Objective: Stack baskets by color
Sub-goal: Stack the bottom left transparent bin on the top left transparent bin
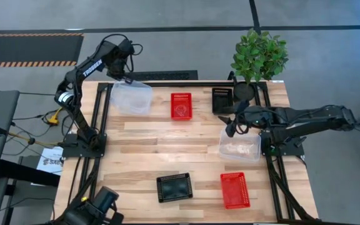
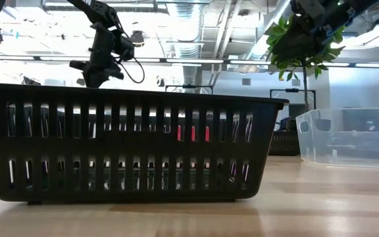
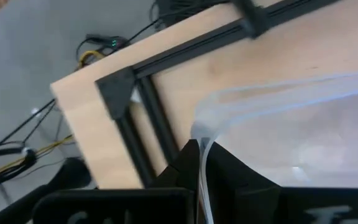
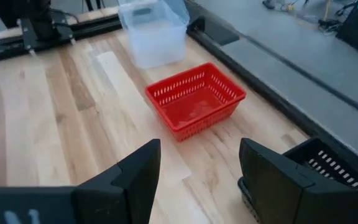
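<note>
My left gripper is shut on the far rim of a clear basket at the table's far left corner. A red basket and a black basket stand along the far edge. A second clear basket sits at the right, just below my open right gripper, which hovers with nothing between its fingers. Another black basket and another red basket rest near the front edge. My left gripper pinches the clear basket's thin wall at its far rim, close to a rounded corner. One finger is inside the basket and one outside. The fingers come from above, pointing steeply down. Whether the basket's bottom is off the table, I cannot tell.
A potted green plant stands at the far right corner, behind the black basket. Black frame rails run along the table's left, far and right sides. Bare wood lies open across the middle of the table.
</note>
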Robot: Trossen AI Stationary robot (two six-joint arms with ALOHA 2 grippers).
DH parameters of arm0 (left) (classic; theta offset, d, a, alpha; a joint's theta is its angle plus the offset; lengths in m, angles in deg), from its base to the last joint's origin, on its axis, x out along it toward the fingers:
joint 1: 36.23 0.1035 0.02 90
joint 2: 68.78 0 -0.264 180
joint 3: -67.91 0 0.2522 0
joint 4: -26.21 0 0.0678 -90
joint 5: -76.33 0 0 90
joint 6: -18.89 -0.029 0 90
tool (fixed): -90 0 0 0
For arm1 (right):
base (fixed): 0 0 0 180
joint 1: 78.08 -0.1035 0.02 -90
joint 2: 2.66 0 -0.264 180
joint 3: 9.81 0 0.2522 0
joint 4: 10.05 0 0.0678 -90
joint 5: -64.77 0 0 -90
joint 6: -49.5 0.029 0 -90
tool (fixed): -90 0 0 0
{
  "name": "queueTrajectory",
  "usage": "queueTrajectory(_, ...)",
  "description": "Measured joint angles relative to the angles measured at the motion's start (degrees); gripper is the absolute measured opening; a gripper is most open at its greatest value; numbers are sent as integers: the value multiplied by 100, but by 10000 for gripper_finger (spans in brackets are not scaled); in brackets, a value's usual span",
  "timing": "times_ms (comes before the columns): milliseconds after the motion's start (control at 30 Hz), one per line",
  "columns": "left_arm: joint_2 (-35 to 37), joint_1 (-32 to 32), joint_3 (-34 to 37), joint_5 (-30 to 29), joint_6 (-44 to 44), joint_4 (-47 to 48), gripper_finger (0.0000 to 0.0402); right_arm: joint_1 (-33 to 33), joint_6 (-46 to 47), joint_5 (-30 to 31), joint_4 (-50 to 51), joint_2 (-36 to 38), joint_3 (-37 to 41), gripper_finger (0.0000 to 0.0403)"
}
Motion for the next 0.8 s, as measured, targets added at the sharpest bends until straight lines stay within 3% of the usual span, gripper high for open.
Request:
queueTrajectory(500,0,219,2,1494,-679,-334,0,253,-13,-282,-58,-199,0,240)
queueTrajectory(800,4,334,260,1879,-1079,-623,0,253,-10,-280,-61,-198,0,240)
